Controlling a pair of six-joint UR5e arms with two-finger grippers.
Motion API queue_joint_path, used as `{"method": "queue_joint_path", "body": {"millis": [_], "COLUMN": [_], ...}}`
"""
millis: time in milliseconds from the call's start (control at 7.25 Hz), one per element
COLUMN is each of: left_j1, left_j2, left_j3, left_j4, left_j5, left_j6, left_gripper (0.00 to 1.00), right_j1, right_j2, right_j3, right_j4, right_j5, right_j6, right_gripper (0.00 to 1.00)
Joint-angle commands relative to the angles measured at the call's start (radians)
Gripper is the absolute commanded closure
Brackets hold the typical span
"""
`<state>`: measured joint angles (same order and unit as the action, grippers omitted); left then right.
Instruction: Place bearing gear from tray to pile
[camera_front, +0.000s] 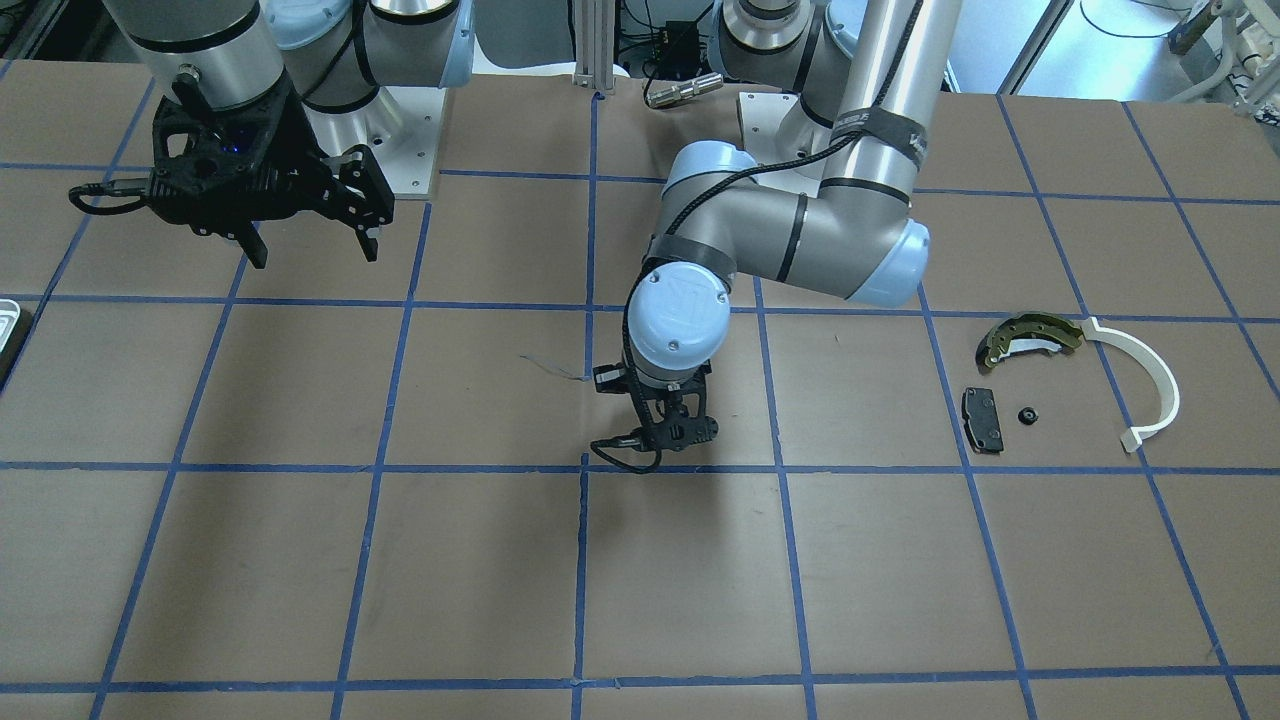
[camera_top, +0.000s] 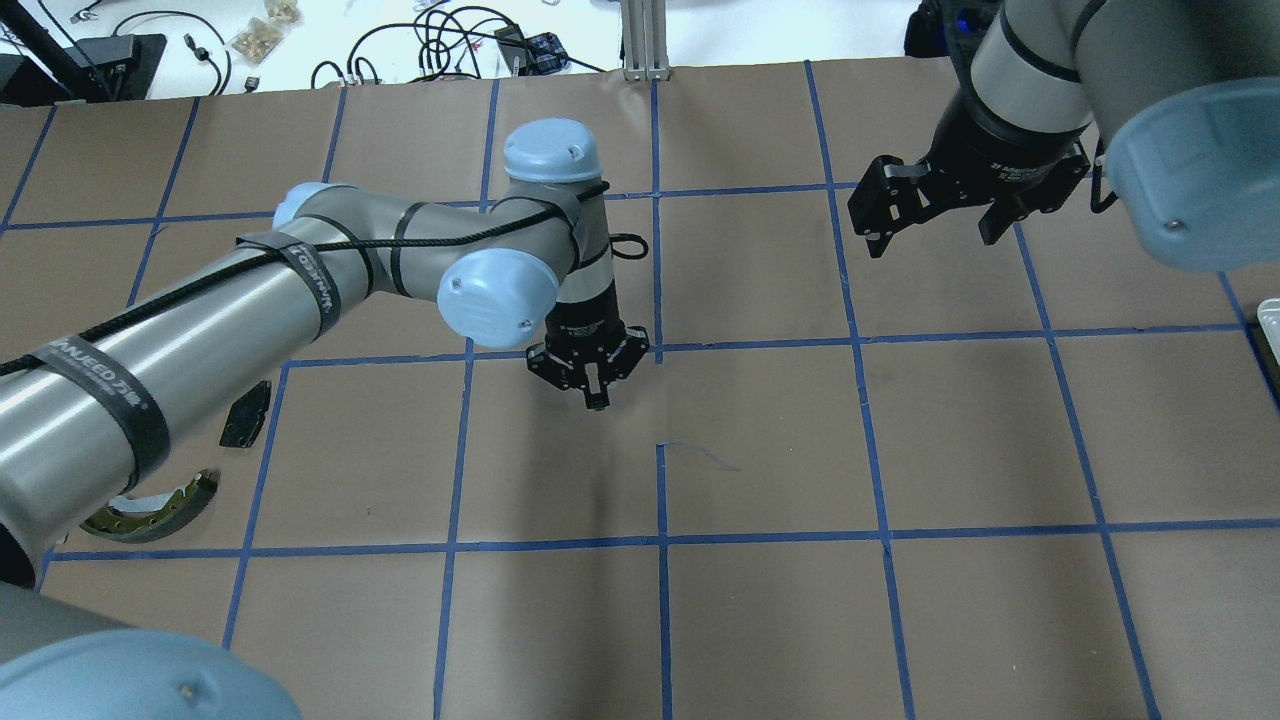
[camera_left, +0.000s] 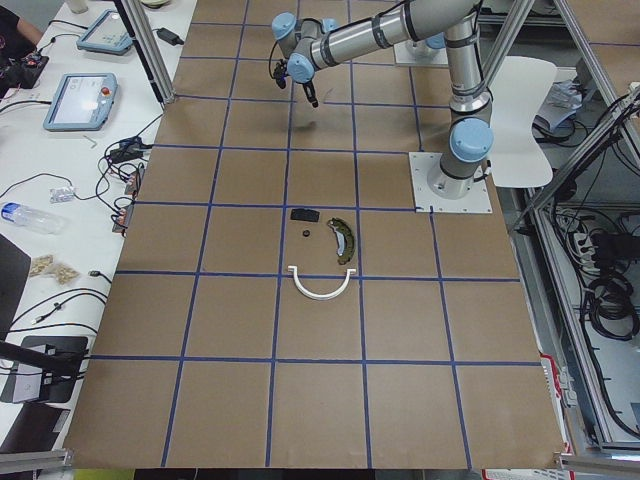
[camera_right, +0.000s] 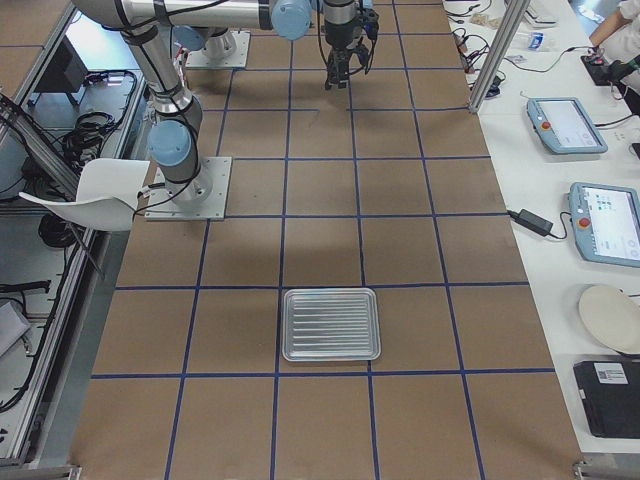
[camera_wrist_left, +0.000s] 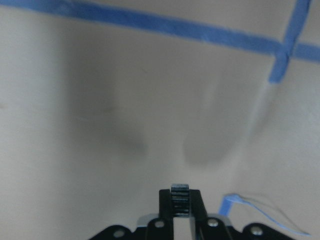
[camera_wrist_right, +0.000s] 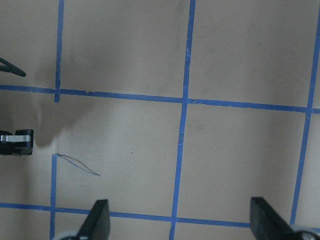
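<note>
My left gripper (camera_top: 597, 396) hangs over the middle of the table, far from the pile, pointing down. In the left wrist view it (camera_wrist_left: 180, 201) is shut on a small black toothed bearing gear (camera_wrist_left: 180, 199). The pile lies at the table's left end: an olive-gold brake shoe (camera_front: 1030, 338), a white arc strip (camera_front: 1152, 385), a flat black pad (camera_front: 982, 420) and another small bearing gear (camera_front: 1027, 416) beside the pad. The ribbed silver tray (camera_right: 331, 324) sits at the right end and looks empty. My right gripper (camera_front: 310, 245) is open and empty, held above the table.
Brown paper with a blue tape grid covers the table (camera_top: 760, 440). A loose curl of blue tape (camera_top: 700, 455) lies near the centre. The tray shows only as a sliver in the front-facing view (camera_front: 8, 330) and in the overhead view (camera_top: 1270, 320).
</note>
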<state>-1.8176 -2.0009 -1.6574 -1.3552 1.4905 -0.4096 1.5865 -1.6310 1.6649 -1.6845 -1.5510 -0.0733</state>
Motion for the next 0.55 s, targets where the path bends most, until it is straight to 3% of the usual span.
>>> {"method": "queue_joint_path", "body": {"millis": [0,414], "left_j1": [0.171,0.433], "left_j2": [0.048,0.099], "left_j3": [0.089,0.107], "left_j4": [-0.166,-0.22], "left_j5": [0.119,0.255], "left_j6": [0.195,0.547], "left_gripper": [1.0,1.0], "right_j1": [-0.002,-0.006], "right_j2": [-0.019,-0.018], "right_j3": [-0.001,0.002], "right_j4": [0.014,0.011], "right_j5": [-0.008,-0.006], "right_j6": [0.001,0.006], "right_gripper": [0.0,0.0]}}
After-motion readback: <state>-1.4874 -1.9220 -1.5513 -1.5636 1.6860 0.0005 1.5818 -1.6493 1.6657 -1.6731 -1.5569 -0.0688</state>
